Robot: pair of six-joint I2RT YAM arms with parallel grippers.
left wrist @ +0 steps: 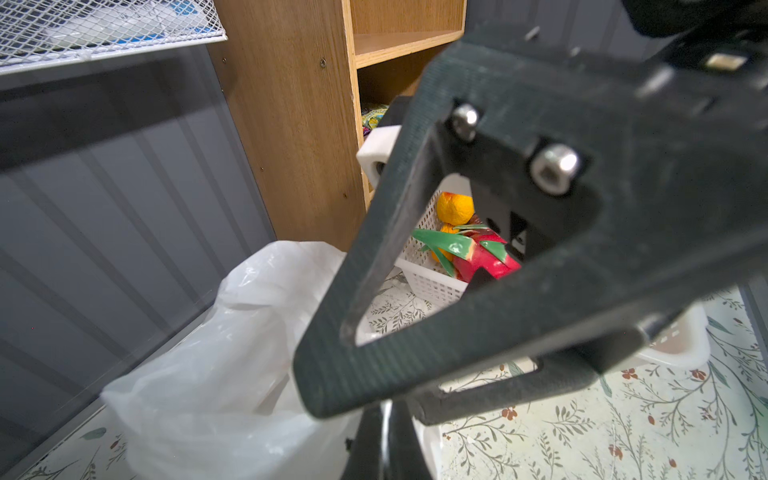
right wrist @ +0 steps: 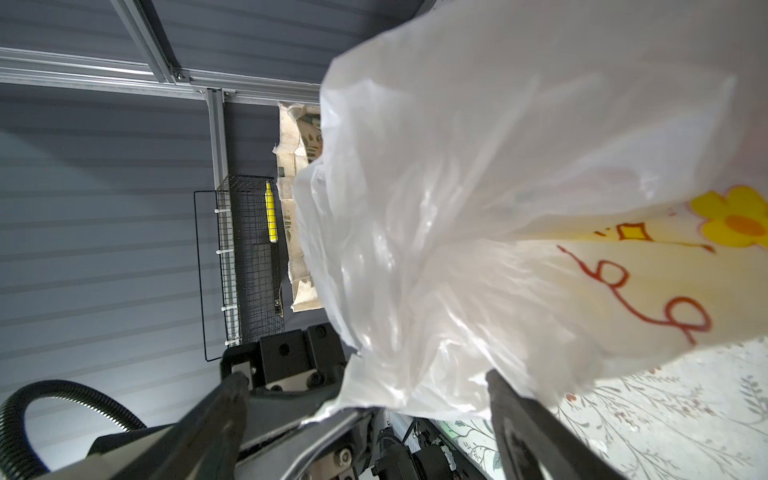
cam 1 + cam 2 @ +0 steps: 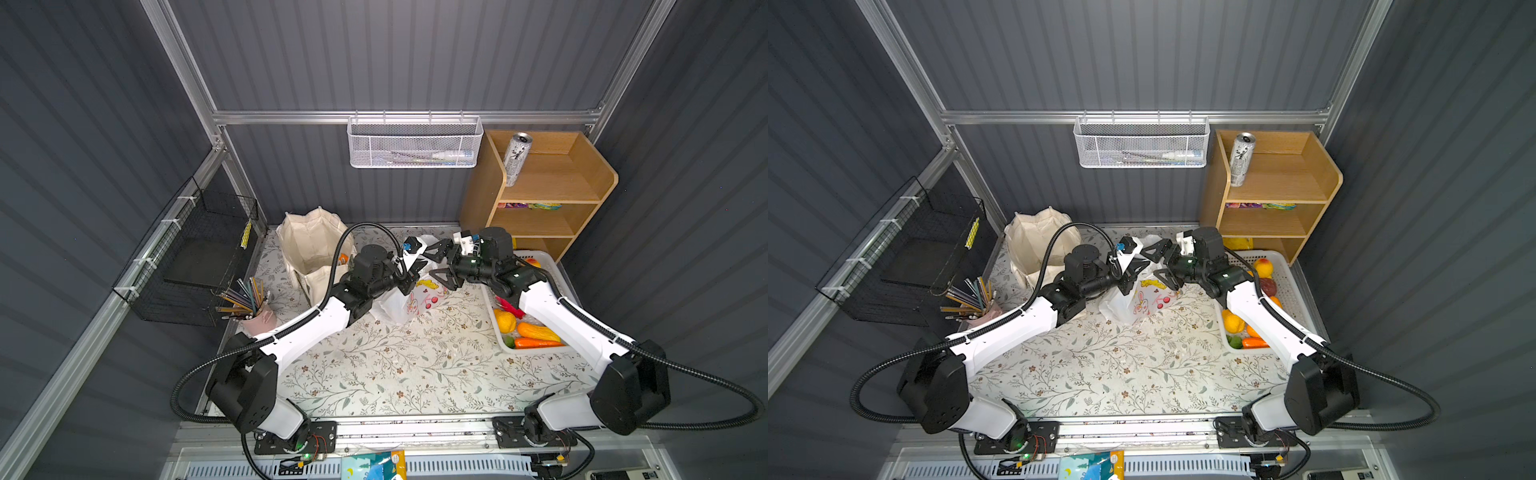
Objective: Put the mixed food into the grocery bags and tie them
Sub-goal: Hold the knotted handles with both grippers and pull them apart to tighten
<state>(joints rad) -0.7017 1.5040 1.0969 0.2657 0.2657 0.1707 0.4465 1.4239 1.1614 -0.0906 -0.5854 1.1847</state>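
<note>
While the left hand (image 3: pixel 415 274) is clamped shut on what looks like the rim of the printed plastic bag (image 3: pixel 399 305), the right hand (image 3: pixel 438 264) is spread wide open right beside it with nothing in it. In both top views the bag sits about mid-frame on the floral tabletop (image 3: pixel 395 374). Its body sags toward the lower frame and its crumpled top is up between the two hands. From the right wrist view the loose film lies between the open fingers (image 2: pixel 511 415), so I'd guess that's the hand to pinch the other side of the mouth. It's the free one, pointing left straight at the bag. Most of the food I can see is over in the white basket (image 3: pixel 540 351) at the right of the frame, partly under the right arm. The canvas tote (image 3: pixel 309 245) stands up-left of centre. Early days, I reckon.
</note>
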